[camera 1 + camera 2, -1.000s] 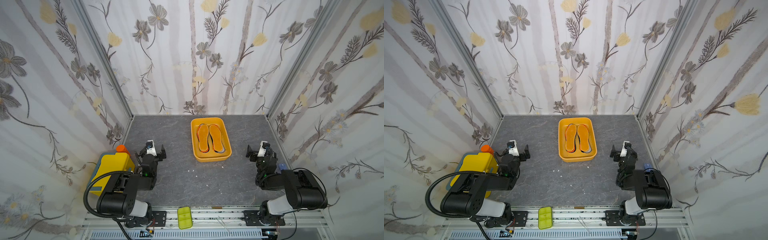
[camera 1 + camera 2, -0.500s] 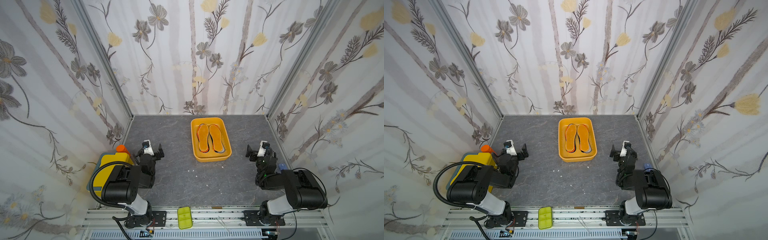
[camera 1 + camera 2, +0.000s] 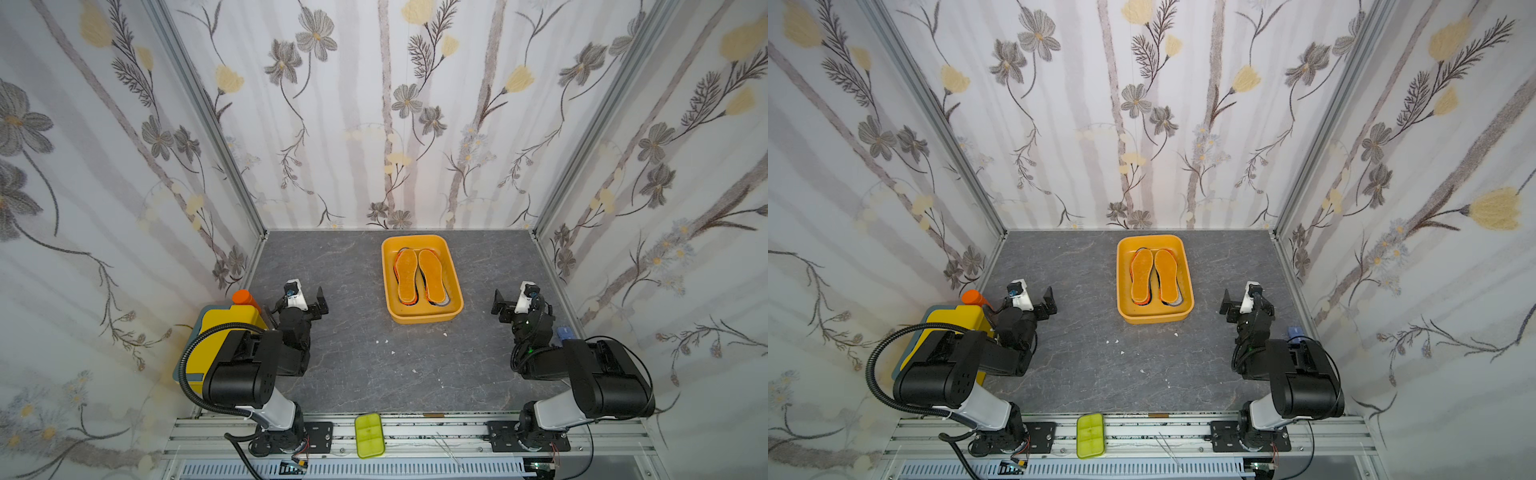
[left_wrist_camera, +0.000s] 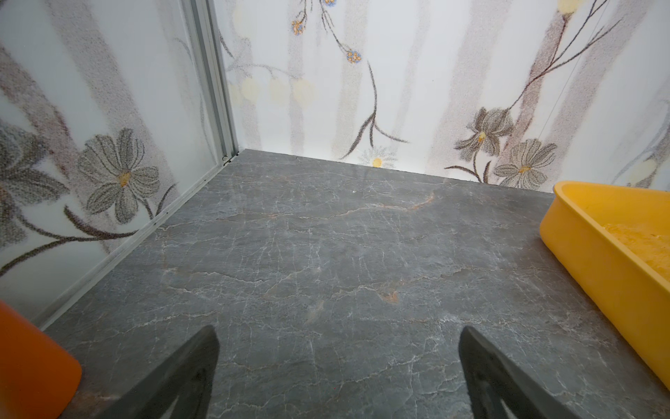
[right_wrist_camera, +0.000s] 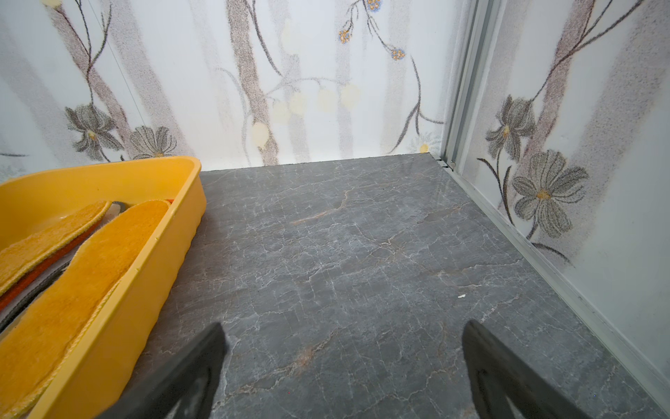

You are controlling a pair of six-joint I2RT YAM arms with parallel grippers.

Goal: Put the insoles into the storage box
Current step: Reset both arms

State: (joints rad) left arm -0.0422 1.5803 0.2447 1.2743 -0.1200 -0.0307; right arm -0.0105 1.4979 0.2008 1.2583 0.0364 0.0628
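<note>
The storage box (image 3: 424,319) (image 3: 1156,320), a shallow yellow-orange tray, stands at the middle back of the grey floor. Two orange-yellow insoles (image 3: 406,276) (image 3: 1167,274) lie side by side on top in it. Red-orange and dark edges of other insoles (image 5: 40,270) show beneath them. My left gripper (image 3: 302,297) (image 4: 339,333) hovers low over bare floor, left of the box, open and holding nothing. Right of the box, my right gripper (image 3: 518,301) (image 5: 344,328) is also open and holds nothing. The box wall (image 4: 594,261) shows at the edge of the left wrist view.
A yellow lidded box (image 3: 216,328) with an orange cylinder (image 3: 245,297) (image 4: 32,366) beside it stands by the left wall, close to the left arm. A lime-green tray (image 3: 369,434) lies on the front rail. Small white crumbs (image 3: 386,341) dot the floor. Walls enclose three sides.
The left arm has shifted its elbow and its gripper has drifted slightly toward the left wall. The right arm, box and insoles have not moved.
</note>
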